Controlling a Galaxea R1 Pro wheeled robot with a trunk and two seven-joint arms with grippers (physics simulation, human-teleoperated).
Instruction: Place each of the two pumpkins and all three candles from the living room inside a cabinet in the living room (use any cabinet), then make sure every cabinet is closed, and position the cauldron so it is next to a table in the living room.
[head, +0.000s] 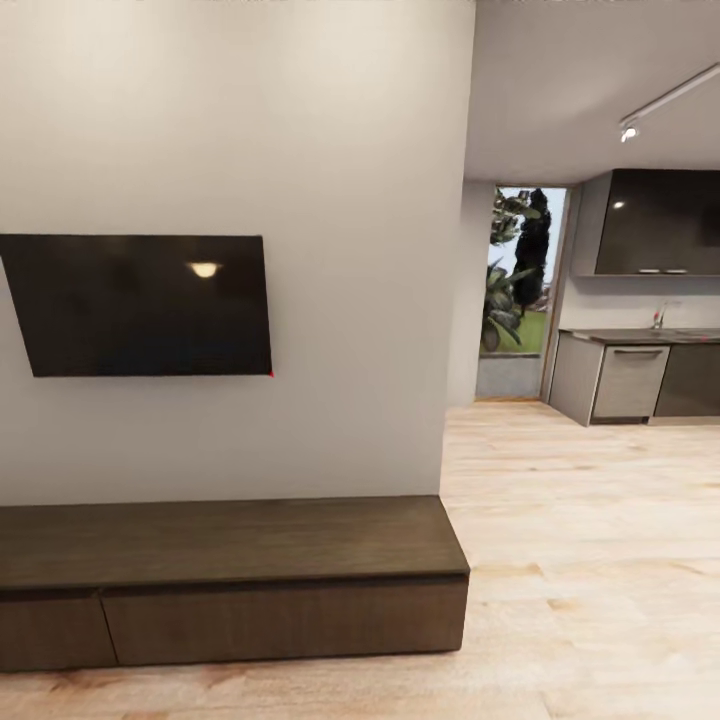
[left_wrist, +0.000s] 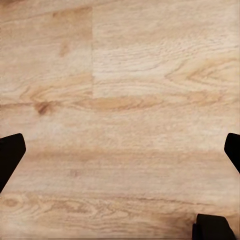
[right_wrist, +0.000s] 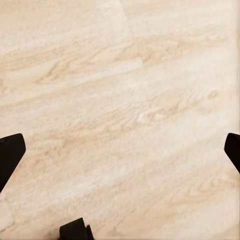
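Observation:
The long, low dark-brown cabinet stands against the wall at the lower left of the head view, its flat fronts all shut and its top bare. My left gripper is open over bare wood floor, its black fingertips at the frame's two sides with nothing between them. My right gripper is likewise open above pale floor boards, holding nothing. The pumpkins, candles, cauldron and table are out of view.
A black TV hangs on the white wall above the cabinet. Light wood floor stretches to the right toward a kitchen with grey counter units and a doorway showing plants outside.

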